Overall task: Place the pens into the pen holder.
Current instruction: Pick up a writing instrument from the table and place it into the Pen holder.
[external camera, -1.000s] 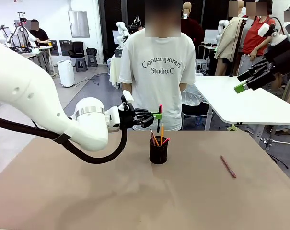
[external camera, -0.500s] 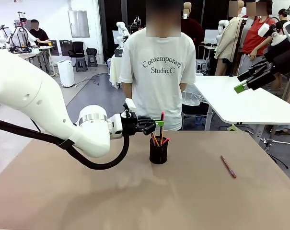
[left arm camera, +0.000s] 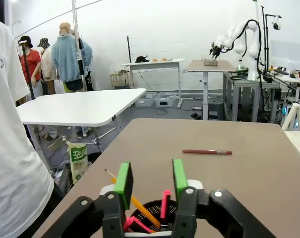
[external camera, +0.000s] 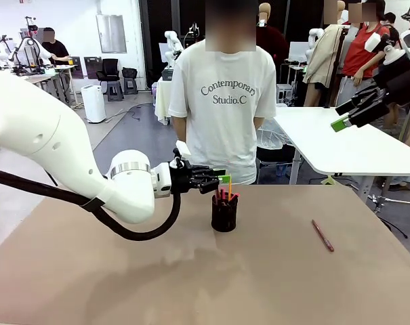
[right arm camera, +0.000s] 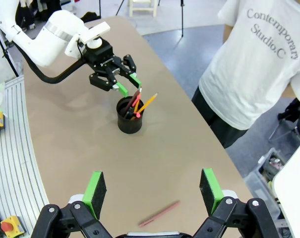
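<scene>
The black mesh pen holder [external camera: 224, 214] stands mid-table with a yellow pencil [external camera: 229, 188] and a black pen with a pink end [external camera: 233, 198] sticking out of it. My left gripper [external camera: 221, 177] hovers just above its rim, open, with nothing between the pads. From the left wrist I look down past the green pads [left arm camera: 123, 178] into the pen holder [left arm camera: 172, 210], onto the pink-ended pen [left arm camera: 165, 202] and the pencil [left arm camera: 140, 206]. A reddish-brown pen [external camera: 322, 235] lies flat on the table to the right. My right gripper [external camera: 341, 122] hangs open, high at the right.
A person in a white T-shirt [external camera: 221, 101] stands at the far edge behind the holder. A white table [external camera: 340, 142] stands off to the right, beyond the brown table [external camera: 123, 271]. The right wrist view shows the holder [right arm camera: 129, 118] and the loose pen [right arm camera: 159, 213] from above.
My left gripper sank toward the holder with the pink-ended pen, then opened. The pen now stands inside the holder. The right arm has stayed put.
</scene>
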{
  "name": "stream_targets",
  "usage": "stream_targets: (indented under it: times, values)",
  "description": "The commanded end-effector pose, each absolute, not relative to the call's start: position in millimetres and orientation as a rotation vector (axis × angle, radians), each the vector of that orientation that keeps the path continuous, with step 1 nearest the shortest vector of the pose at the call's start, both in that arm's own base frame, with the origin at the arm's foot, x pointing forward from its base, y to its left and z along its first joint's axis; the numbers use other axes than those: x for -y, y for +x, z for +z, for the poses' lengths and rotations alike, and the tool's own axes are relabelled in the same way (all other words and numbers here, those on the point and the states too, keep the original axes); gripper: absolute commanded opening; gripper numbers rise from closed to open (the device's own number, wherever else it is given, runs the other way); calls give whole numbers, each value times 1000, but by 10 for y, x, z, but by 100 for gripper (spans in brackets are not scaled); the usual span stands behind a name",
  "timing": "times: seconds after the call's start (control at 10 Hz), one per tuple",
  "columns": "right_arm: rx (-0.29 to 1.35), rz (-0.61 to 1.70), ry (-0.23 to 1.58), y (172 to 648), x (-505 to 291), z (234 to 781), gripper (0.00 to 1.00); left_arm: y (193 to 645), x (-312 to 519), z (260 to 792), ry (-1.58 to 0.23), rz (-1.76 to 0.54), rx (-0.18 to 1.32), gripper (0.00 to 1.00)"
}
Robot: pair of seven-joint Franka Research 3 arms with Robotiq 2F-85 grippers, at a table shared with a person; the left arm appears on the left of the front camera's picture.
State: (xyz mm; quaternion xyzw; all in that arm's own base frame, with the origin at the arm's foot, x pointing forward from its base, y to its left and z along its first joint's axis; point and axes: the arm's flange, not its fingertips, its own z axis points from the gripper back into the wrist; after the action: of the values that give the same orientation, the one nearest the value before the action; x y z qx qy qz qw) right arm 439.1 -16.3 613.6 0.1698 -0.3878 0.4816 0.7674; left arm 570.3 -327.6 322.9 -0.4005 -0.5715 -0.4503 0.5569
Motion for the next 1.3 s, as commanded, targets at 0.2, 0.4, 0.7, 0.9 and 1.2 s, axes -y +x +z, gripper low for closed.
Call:
stream_targets:
  times: [0.2, 0.4, 0.7, 0.9, 1.2]
  values:
    - [856, 1054, 376, 4399, 163, 6145, 100, 5641, 3211, 3384, -906, -1115, 1353, 100]
    - [856, 1054, 376, 4399, 163, 6145, 100, 5581, 3216, 3515, -868, -1173, 1326, 100]
    - [856, 1054, 376, 4399, 163, 6145, 100, 5548, 3160, 3634, -837, -1224, 1244, 100]
    - [856, 1054, 376, 4399, 163, 6145, 100, 5502, 3086, 3781, -784, -1309, 1145, 100]
    - [856, 1054, 376, 4399, 163, 6145, 100, 5438, 2814, 4179, -634, -1416, 920, 100]
